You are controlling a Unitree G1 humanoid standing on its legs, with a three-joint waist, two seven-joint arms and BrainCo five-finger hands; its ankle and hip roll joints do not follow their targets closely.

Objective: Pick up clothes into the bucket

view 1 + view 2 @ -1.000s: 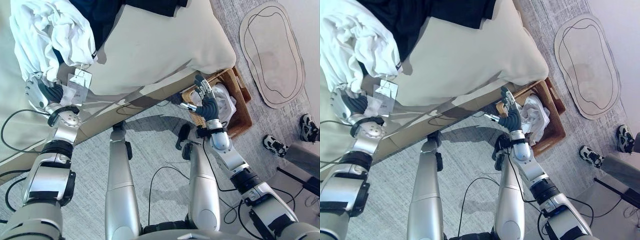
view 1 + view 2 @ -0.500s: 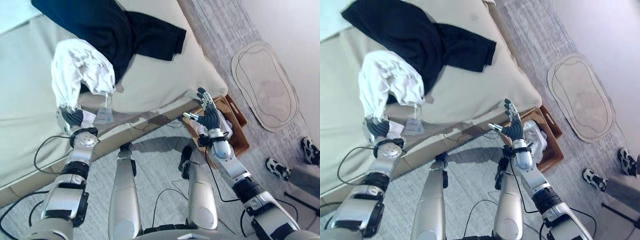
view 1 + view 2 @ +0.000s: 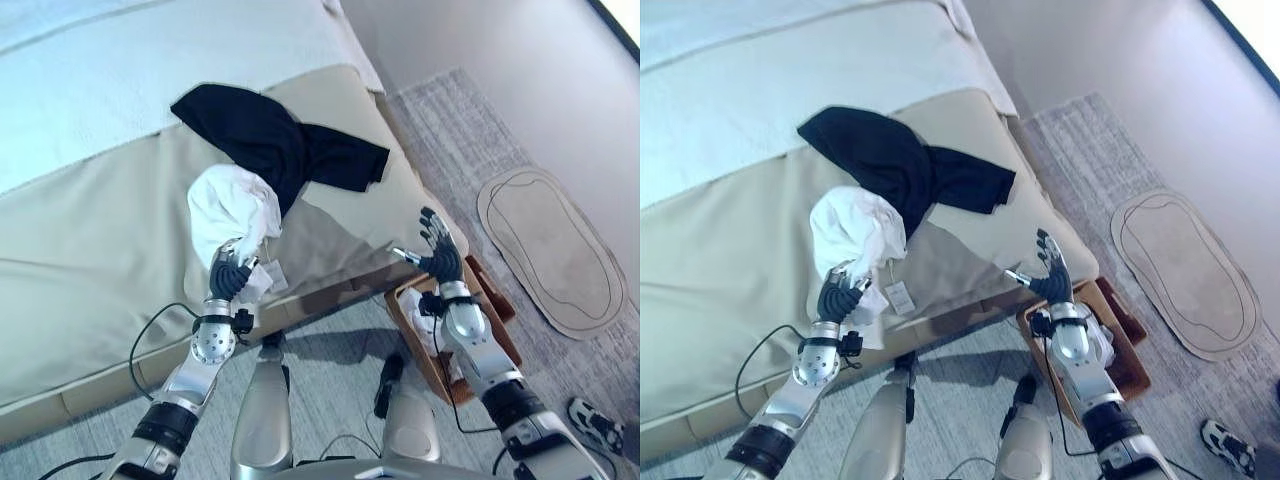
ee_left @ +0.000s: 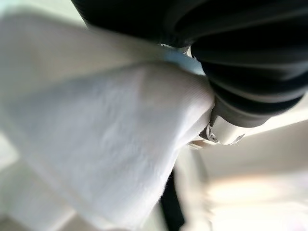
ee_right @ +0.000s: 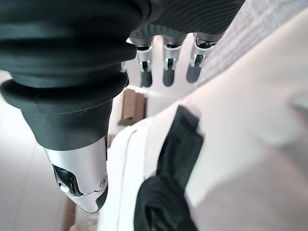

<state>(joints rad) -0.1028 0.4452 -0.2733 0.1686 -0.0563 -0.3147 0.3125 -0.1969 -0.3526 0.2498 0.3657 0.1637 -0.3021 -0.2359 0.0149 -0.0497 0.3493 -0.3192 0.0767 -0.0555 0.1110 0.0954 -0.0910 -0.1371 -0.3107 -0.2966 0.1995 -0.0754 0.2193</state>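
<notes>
At centre left, the left hand is clamped on a white garment, which hides most of its fingers. The right hand, lower right, is spread and holds nothing. The basket below it is partly covered by that arm. A black garment lies on the bed.

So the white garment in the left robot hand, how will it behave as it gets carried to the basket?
Probably floppy: the white garment bunches and droops over the left robot hand that clutches it. Likely light, since it is held raised in one fist. Its dangling tag and loose folds may sway or catch on the bed edge on the way to the basket.
</notes>
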